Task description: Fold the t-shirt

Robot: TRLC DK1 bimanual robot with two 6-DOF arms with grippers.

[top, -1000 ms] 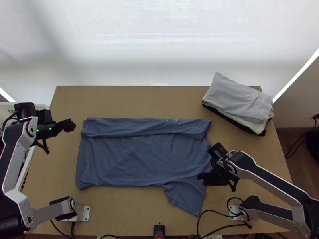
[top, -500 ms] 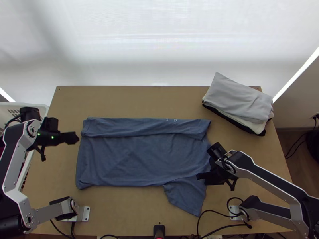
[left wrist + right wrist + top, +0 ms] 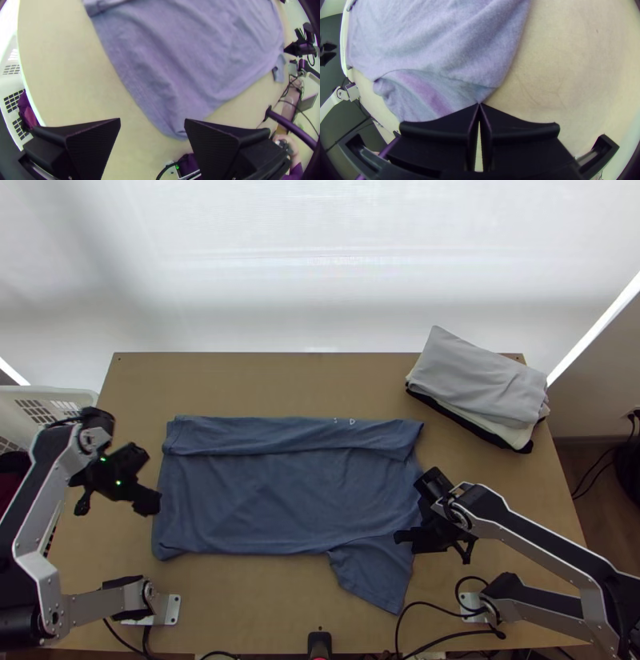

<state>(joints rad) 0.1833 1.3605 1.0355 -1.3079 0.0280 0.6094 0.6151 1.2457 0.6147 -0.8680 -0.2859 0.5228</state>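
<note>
The blue t-shirt [image 3: 264, 500] lies flat on the table with its far side folded over in a long strip; one sleeve [image 3: 374, 574] sticks out toward the near edge at the right. My left gripper [image 3: 149, 502] is over the shirt's left edge. In the left wrist view, the left gripper [image 3: 152, 123] is open, a corner of the shirt [image 3: 173, 126] beyond its fingers. My right gripper [image 3: 406, 537] is at the shirt's right side, above the base of the sleeve. In the right wrist view, the right gripper [image 3: 479, 104] is shut, its tips at the cloth's edge.
A stack of folded clothes [image 3: 480, 380], light grey on top, lies at the table's far right corner. A white basket [image 3: 48, 400] with dark red cloth stands off the left side. Cables [image 3: 436, 604] run along the near right edge. A hand [image 3: 287, 145] shows in the left wrist view.
My left gripper has moved toward the table's near side and a little right, coming to the shirt's left edge. The right arm and the shirt look nearly unchanged.
</note>
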